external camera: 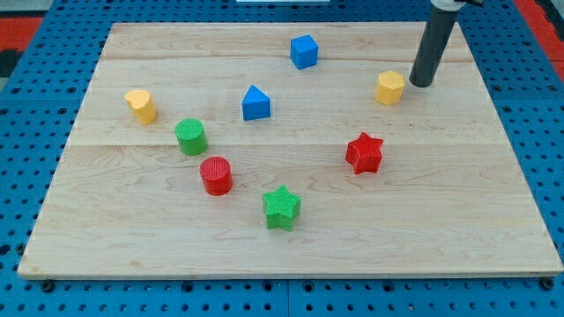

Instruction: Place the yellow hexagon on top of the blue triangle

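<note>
The yellow hexagon (389,87) sits on the wooden board at the view's upper right. The blue triangle (256,103) stands near the board's upper middle, well to the left of the hexagon. My tip (421,84) rests on the board just to the right of the yellow hexagon, with a small gap between them. The dark rod rises from the tip toward the view's top right.
A blue cube (303,51) is at the top middle. A yellow heart-shaped block (140,105) is at the left, a green cylinder (190,136) and a red cylinder (216,175) below it. A green star (281,208) and a red star (363,152) lie lower. The wooden board (458,220) lies on a blue pegboard.
</note>
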{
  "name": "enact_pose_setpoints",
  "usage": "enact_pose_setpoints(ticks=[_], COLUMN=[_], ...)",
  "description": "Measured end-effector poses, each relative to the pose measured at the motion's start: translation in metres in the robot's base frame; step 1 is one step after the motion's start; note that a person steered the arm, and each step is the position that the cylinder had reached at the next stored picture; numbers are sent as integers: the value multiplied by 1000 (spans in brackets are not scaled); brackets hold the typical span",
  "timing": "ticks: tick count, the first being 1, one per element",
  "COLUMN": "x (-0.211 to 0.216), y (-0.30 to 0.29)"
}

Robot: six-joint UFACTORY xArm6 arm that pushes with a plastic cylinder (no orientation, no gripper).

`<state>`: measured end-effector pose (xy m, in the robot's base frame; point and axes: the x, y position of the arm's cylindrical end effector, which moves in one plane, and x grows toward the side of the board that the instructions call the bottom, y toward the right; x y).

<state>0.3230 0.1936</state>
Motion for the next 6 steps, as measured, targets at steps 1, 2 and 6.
enact_pose_setpoints(ticks=[1,2,6], x=[17,14,17], y=[-96,-71,-198])
